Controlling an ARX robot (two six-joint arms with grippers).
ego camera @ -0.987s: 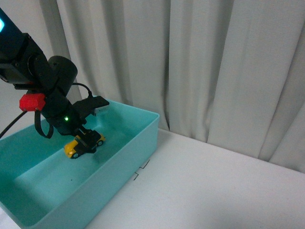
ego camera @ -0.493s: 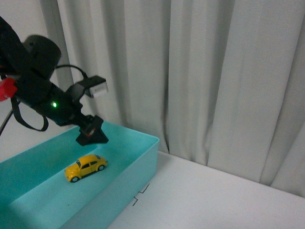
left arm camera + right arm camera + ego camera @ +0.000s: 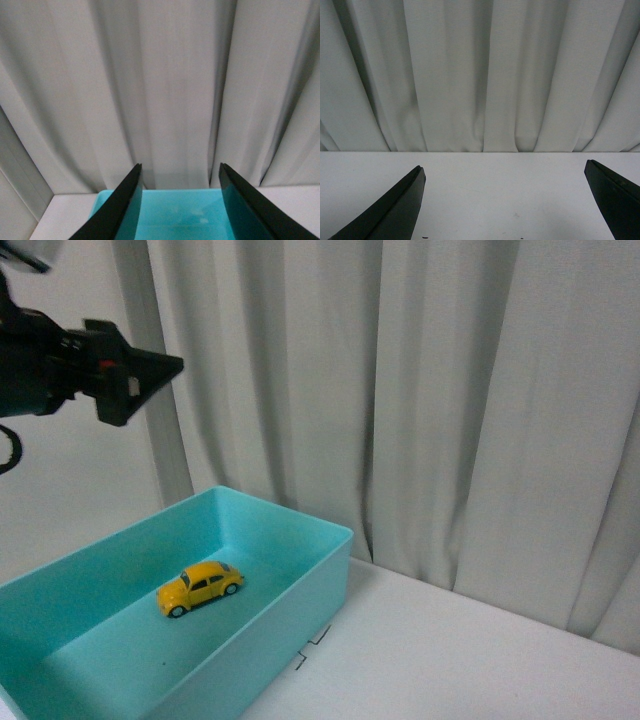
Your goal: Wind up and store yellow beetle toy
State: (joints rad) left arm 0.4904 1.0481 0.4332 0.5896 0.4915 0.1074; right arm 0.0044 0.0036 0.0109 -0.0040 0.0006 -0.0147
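So the yellow beetle toy sits in the teal bin, nose toward the front-left, well below the left tool, spread apart and empty.

No text, label, brand name or number is showing legibly in any view. Only small black corner marks are lying on the white surface, just beside the turquoise plastic bin.

yellow beetle toy, teal bin, white curtain
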